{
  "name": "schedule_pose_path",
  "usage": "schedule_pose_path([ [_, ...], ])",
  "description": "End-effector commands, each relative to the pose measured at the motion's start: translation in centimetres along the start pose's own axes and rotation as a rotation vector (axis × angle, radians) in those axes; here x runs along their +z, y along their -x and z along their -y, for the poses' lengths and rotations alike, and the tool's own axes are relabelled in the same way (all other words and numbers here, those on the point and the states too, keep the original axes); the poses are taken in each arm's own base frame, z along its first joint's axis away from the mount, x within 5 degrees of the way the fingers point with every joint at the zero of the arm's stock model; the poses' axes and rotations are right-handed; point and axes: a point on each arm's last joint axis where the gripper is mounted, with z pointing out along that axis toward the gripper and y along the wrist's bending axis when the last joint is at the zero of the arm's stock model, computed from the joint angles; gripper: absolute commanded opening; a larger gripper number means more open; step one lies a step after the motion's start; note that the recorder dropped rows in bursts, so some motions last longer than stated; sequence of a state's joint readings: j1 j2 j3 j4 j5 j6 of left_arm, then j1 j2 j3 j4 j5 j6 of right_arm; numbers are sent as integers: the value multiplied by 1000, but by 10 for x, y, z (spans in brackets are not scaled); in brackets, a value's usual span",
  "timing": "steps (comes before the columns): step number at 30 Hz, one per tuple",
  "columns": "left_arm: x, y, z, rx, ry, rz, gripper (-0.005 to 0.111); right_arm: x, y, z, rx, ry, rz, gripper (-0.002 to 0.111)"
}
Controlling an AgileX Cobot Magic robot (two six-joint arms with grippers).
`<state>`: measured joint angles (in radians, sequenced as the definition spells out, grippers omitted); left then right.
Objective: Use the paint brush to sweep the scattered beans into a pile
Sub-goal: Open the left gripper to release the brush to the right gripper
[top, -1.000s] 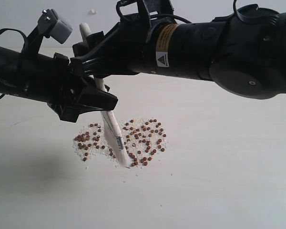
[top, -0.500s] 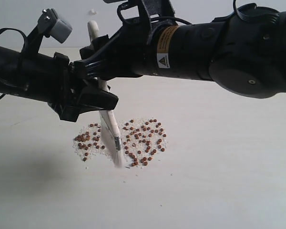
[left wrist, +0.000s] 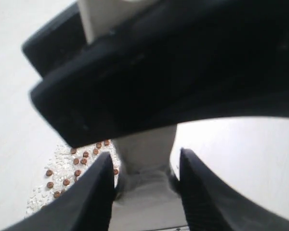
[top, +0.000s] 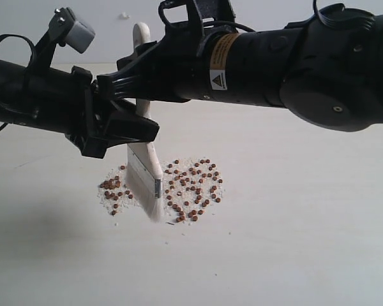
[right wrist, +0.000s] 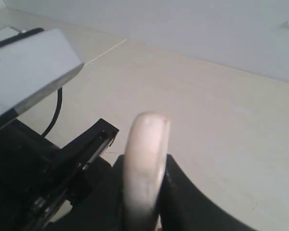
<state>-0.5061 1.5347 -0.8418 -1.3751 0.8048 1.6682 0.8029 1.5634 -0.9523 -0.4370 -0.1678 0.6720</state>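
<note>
The paint brush (top: 144,167) stands nearly upright, its broad face towards the exterior camera, and its white bristles (top: 152,208) hang above the table. The beans (top: 193,185) and whitish crumbs lie as a loose patch, a smaller part (top: 114,189) left of the bristles and a larger part to their right. My right gripper (top: 138,75) is shut on the cream handle (right wrist: 144,144). Lower down, my left gripper (top: 135,132) has its fingers (left wrist: 98,192) close on either side of the brush's wide part (left wrist: 145,190). Whether they press on it is unclear. A few beans (left wrist: 77,163) show beside the left finger.
The pale table (top: 293,242) stretches bare around the bean patch. The thick right arm (top: 293,64) crosses the upper view, reaching over to the left arm (top: 32,95). A small white speck (top: 123,15) sits on the wall behind.
The brush has turned from edge-on to face-on. Its handle top has swung right and stands more upright, and its bristle tip has shifted left. Both arms have barely moved.
</note>
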Motion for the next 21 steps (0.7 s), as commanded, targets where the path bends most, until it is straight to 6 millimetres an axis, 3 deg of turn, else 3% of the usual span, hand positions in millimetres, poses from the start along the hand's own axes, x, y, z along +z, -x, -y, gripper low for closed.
schedule_pose_path([
  [1,0,4,4,18,-33,20,14,-3,3,-1,-11,-4,5,0],
  [4,0,4,4,18,-35,20,38,-3,2,1,-11,-16,-11,0],
  [7,0,4,4,18,-35,20,49,-4,1,2,-11,-29,-26,0],
  [14,0,4,4,10,-35,20,50,-4,1,3,-9,-39,-31,0],
  [21,0,4,4,7,-36,12,50,-15,9,31,23,-148,-43,0],
])
